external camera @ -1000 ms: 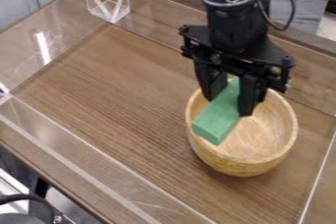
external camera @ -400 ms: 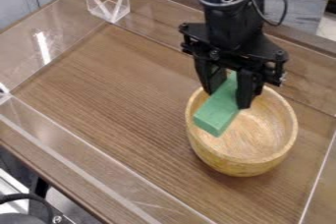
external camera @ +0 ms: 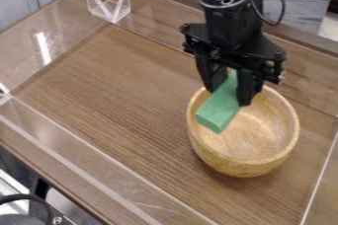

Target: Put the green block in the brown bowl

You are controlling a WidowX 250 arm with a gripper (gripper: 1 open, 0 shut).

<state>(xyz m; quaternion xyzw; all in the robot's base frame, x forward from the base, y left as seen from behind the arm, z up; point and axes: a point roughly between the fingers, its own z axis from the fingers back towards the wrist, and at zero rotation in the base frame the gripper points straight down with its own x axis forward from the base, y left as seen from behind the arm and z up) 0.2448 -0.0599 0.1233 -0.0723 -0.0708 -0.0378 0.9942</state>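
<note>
The green block point(external camera: 218, 111) hangs tilted, its upper end clamped between the black fingers of my gripper point(external camera: 230, 83), which points almost straight down and is shut on it. The block's lower end dips just inside the left part of the brown bowl point(external camera: 264, 140), a round tan wooden bowl on the tabletop at the lower right. Whether the block touches the bowl's inner wall I cannot tell.
The wood-grain tabletop point(external camera: 119, 81) is ringed by low clear plastic walls point(external camera: 53, 135). A small clear plastic stand point(external camera: 109, 2) sits at the far left corner. Cables run behind the arm at the top right.
The gripper with the block has shifted slightly up-left in the picture over the bowl; the grip is unchanged.
</note>
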